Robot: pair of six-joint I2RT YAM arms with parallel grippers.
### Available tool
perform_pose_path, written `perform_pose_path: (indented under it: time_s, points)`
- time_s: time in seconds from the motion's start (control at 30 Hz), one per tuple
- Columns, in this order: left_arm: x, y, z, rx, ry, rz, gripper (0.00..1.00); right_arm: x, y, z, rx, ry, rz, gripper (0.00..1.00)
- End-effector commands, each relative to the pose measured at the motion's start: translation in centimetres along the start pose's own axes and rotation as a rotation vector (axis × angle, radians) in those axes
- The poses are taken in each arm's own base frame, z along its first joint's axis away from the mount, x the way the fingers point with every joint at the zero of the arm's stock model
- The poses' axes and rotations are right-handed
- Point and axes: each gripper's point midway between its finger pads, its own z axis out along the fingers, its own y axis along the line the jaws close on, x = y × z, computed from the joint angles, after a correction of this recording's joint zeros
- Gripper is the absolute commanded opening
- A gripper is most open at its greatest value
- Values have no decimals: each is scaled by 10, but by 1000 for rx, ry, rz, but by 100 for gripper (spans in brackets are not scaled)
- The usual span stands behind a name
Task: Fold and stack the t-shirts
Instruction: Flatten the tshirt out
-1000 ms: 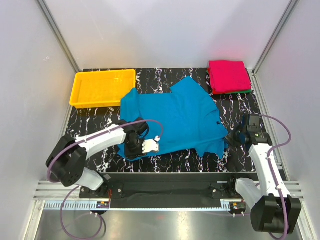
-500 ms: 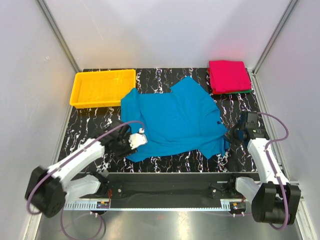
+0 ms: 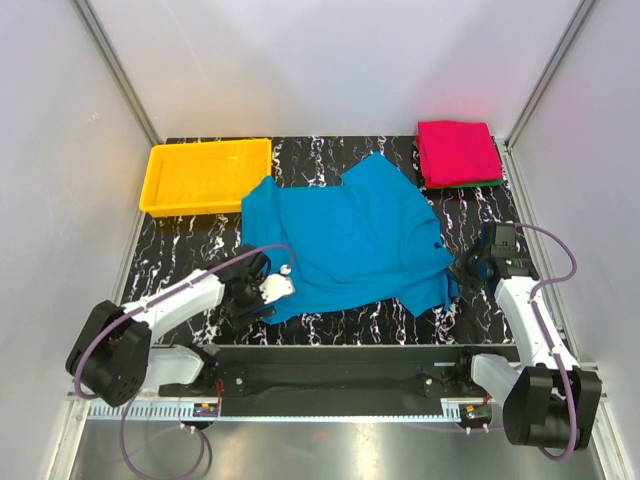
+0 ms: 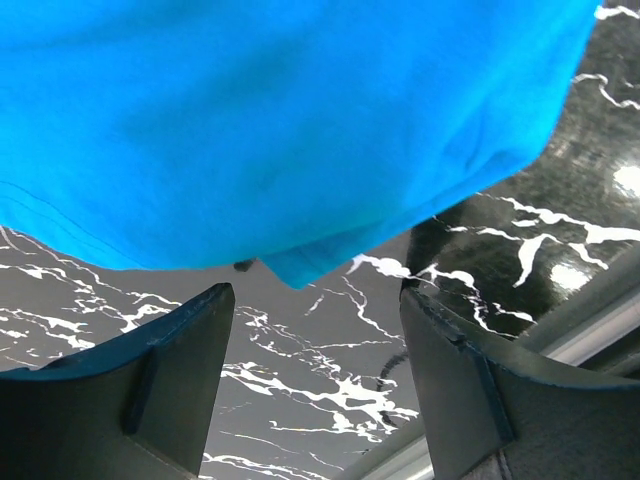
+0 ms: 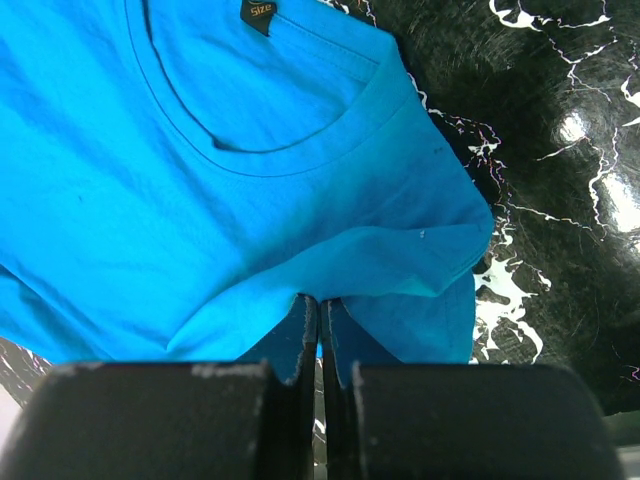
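So, from my remote seat: the black white-veined marble-look table carries everything. The plain teal-blue short-sleeved t-shirt lies spread, a bit rumpled, over the middle of it, collar toward the right arm. The yellow plastic tray sits at the far left, just touching the shirt's far-left corner. In the far right corner, the folded magenta-pink t-shirt lies on the folded dark green t-shirt, which only peeks out. The left gripper is released, fingers spread, at the shirt's near-left hem corner. The right gripper is clenched, pinching the teal cloth near the collar.
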Motion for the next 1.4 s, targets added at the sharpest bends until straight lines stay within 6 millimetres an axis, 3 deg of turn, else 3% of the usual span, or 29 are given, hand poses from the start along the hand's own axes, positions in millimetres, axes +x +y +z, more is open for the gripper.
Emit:
perform_pose_path:
  time_s: [0.0, 0.17, 0.4, 0.43, 0.53, 0.6, 0.67, 0.7, 0.73, 0.8, 0.83, 0.9, 0.93, 0.97, 1.0, 1.03, 1.07, 1.1, 1.2, 1.23, 1.33, 1.37]
  points:
    - [-18, 28, 6, -123, -48, -16, 73, -8, 4, 0, -14, -32, -11, 0]
    - [-35, 37, -3, -138, -94, -21, 73, -9, 5, 3, -13, -25, -15, 0]
    - [-33, 7, 6, 18, -109, -23, 61, -13, 3, 0, 1, -44, -35, 0]
    - [-30, 3, 9, 29, -102, -24, 54, -14, 2, 1, 6, -47, -36, 0]
    - [-31, -1, 15, 46, -103, -51, 2, -13, 0, 2, 18, -44, -37, 0]
    - [-25, -2, 12, 47, -73, -85, 0, -11, -1, 0, 22, -33, -36, 0]
    - [-21, 7, -2, -17, -69, -106, 0, -12, -4, -13, 44, -43, -46, 0]
    - [-3, 11, -12, -57, -8, -120, 0, -15, -5, -20, 51, -55, -51, 0]
    - [-1, 24, -34, -124, -48, -151, 0, -19, -1, -35, 52, -70, -65, 0]
    - [20, 25, -64, -165, -19, -176, 0, -45, 14, -73, 11, -199, -77, 0]
    - [16, 38, -96, -249, -93, -202, 0, -51, 16, -88, 9, -235, -86, 0]
    - [27, 34, -130, -285, -82, -219, 0, -73, 26, -128, -20, -366, -87, 0]
    - [17, 45, -163, -349, -146, -229, 0, -88, 41, -161, -64, -444, -91, 0]
    - [17, 48, -183, -393, -173, -240, 0, -97, 45, -179, -76, -494, -111, 0]
    - [20, 46, -198, -409, -184, -257, 0, -110, 61, -213, -133, -567, -117, 0]
    - [13, 53, -231, -468, -250, -269, 0, -113, 65, -228, -148, -590, -140, 0]
    - [14, 55, -246, -498, -268, -280, 0, -115, 72, -243, -176, -610, -155, 0]
    - [14, 59, -275, -553, -314, -289, 0, -120, 82, -275, -232, -670, -161, 0]
    - [18, 68, -320, -677, -372, -293, 0, -122, 92, -314, -292, -734, -202, 0]
    - [16, 72, -346, -733, -424, -299, 0, -123, 97, -334, -323, -772, -228, 0]
    - [12, 87, -381, -837, -459, -298, 0, -121, 115, -344, -381, -737, -280, 0]
    - [8, 91, -384, -844, -467, -299, 0, -121, 119, -341, -390, -724, -290, 0]
